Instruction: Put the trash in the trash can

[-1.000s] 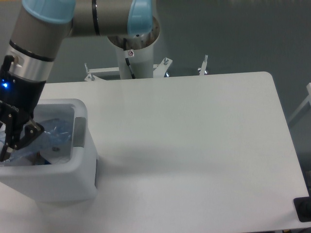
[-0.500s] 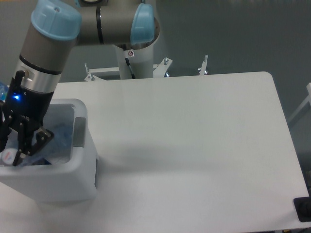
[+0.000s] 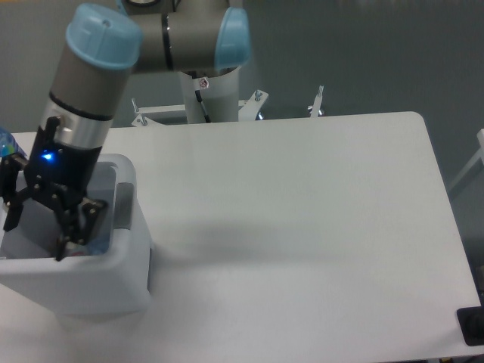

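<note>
The trash can (image 3: 76, 283), a white boxy bin with a thick rim and a grey tab (image 3: 123, 204), stands at the table's front left. My gripper (image 3: 38, 231) hangs over its opening, open, the black fingers (image 3: 68, 240) spread wide with nothing between them. A bluish clear bit of the trash (image 3: 99, 240) shows inside the bin beside the right finger. Arm and gripper hide most of the bin's inside, so I cannot make out bottle and wrapper separately.
The arm's pedestal (image 3: 208, 98) stands behind the table's far edge. A small blue thing (image 3: 6, 142) pokes in at the left image edge. A black object (image 3: 472, 327) sits off the table's front right corner.
The gripper was shut on the clear bottle low in the bin. It has since opened, let the bottle go, and shifted down and to the right.
</note>
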